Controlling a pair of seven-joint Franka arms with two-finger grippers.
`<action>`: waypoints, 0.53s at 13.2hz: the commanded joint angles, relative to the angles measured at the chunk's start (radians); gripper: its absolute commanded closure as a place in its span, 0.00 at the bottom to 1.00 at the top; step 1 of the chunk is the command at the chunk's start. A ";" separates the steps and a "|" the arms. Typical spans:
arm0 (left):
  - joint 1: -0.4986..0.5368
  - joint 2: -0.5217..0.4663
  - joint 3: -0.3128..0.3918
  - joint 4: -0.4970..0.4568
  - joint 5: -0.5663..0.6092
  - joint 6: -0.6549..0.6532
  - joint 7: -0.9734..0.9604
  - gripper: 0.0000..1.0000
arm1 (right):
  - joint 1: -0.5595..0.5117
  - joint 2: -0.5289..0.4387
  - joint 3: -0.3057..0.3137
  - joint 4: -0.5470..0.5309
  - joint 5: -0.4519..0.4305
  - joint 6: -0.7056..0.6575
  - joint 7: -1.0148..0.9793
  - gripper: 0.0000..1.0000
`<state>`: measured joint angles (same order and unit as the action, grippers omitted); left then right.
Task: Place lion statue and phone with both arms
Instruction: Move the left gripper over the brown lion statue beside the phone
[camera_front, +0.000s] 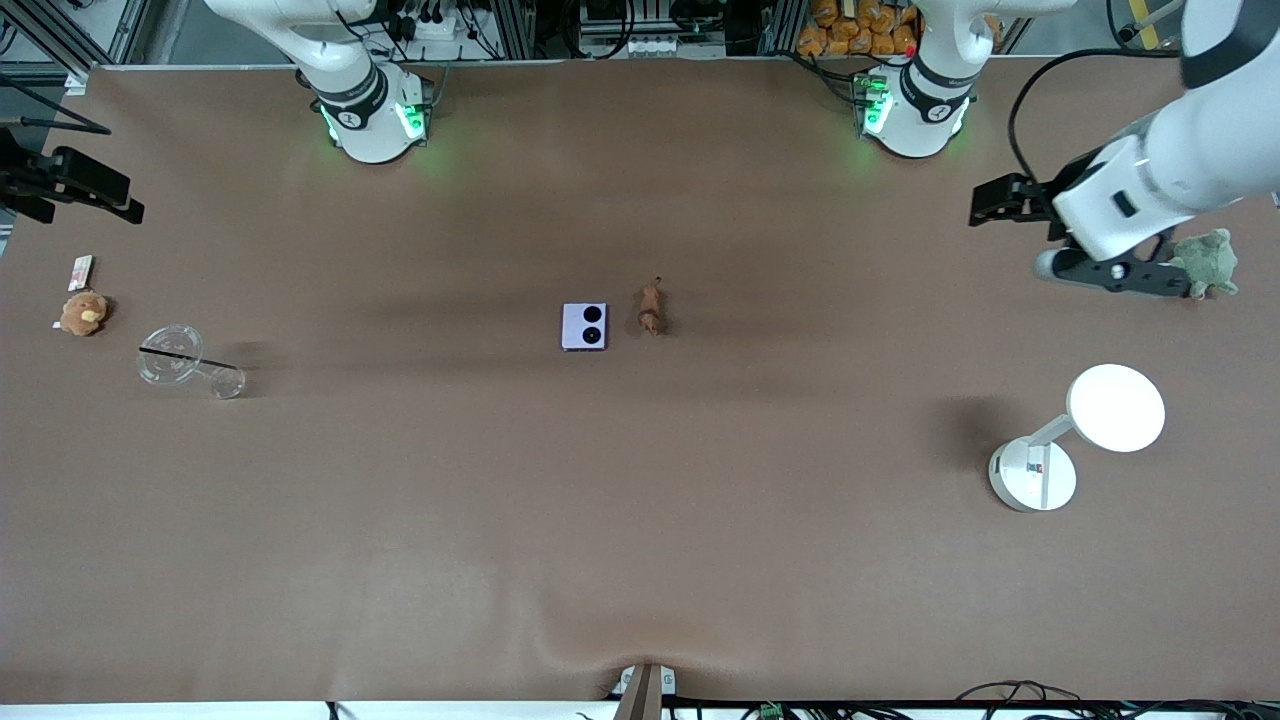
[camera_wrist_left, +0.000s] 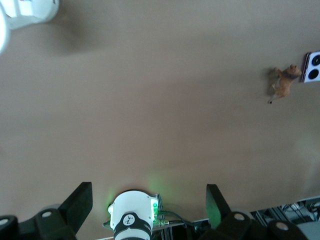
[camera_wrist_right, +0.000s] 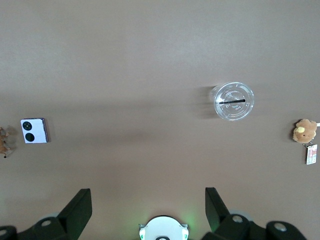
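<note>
Front view: lion statue (camera_front: 651, 308) (beside phone (camera_front: 584, 326)) well apart from left pincer (camera_front: 990, 207).

table (camera_front: 640, 520) — matt brown cloth | cup (camera_front: 172, 355) — clear glossy plastic

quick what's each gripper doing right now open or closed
Left gripper: open, holding nothing, over the table's left-arm end.
Right gripper: open, holding nothing, over the right-arm end.

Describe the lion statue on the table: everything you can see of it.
The lion statue is a tiny, slender brown animal figurine, hard-looking, with a thin tail. It rests on the brown table near the middle, beside the lavender phone, close but apart from it, on its left-arm side. Nothing grips or touches it but the tabletop. Whether it stands or lies on its side is unclear.
</note>
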<state>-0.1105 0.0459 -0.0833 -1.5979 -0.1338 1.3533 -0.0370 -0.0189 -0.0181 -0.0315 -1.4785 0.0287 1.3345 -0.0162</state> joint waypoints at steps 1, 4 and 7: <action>-0.014 0.002 -0.030 -0.030 -0.015 0.044 -0.010 0.00 | -0.027 0.001 0.016 0.004 -0.010 0.003 -0.022 0.00; -0.017 0.069 -0.107 -0.030 -0.015 0.104 -0.082 0.00 | -0.026 0.004 0.016 0.004 -0.010 0.005 -0.022 0.00; -0.043 0.129 -0.191 -0.034 -0.012 0.199 -0.272 0.00 | -0.026 0.023 0.016 0.012 -0.009 0.009 -0.022 0.00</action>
<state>-0.1343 0.1452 -0.2410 -1.6331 -0.1373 1.5066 -0.2132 -0.0197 -0.0113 -0.0323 -1.4784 0.0287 1.3387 -0.0214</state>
